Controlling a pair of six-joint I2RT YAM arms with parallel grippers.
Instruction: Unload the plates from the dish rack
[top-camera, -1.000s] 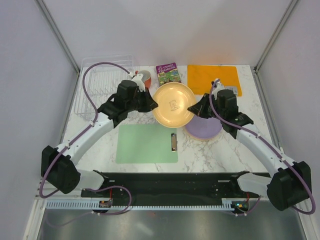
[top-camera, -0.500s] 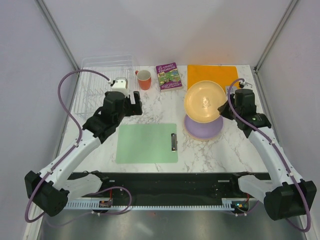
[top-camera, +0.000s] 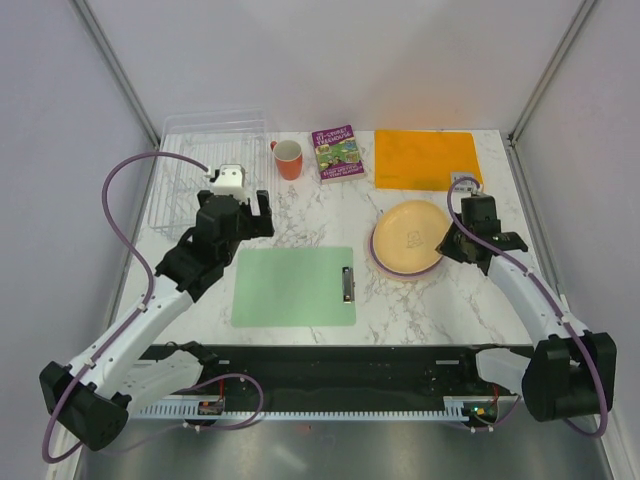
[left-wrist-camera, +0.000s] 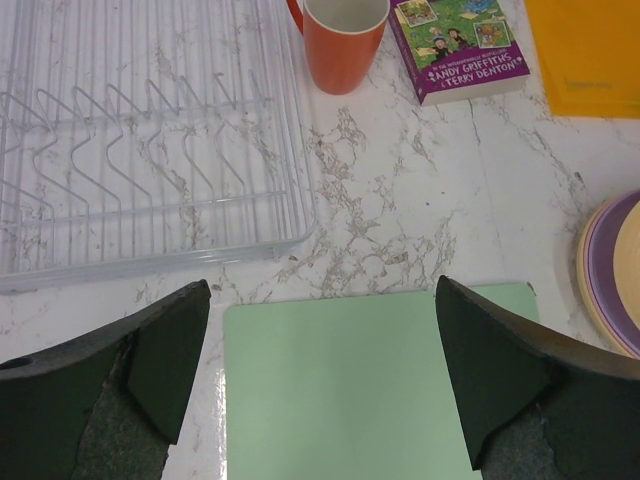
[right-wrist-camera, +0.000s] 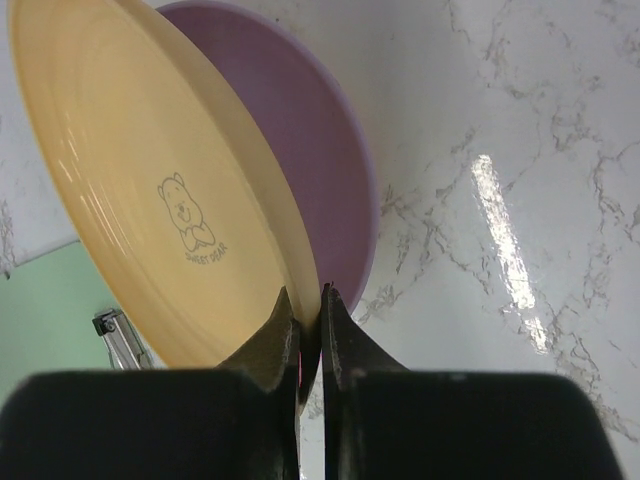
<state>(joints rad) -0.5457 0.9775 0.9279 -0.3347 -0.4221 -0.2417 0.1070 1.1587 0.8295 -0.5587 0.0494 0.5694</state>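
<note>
The right gripper (right-wrist-camera: 310, 305) pinches the rim of the yellow plate (right-wrist-camera: 150, 180) between its 2 jaws, and the lilac plate (right-wrist-camera: 325, 170) lies just under it. The left gripper (left-wrist-camera: 320, 290) has its jaws spread wide, holding nothing. The dish rack (left-wrist-camera: 150, 150) sits ahead of its left jaw.

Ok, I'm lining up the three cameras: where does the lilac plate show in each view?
Top external: lilac plate is a sliver right of centre, under the yellow plate.
Left wrist: a curved band at the right edge, cut off.
Right wrist: upper centre, behind the tilted yellow plate.
Shared landmark: the green clipboard, in all three views.
</note>
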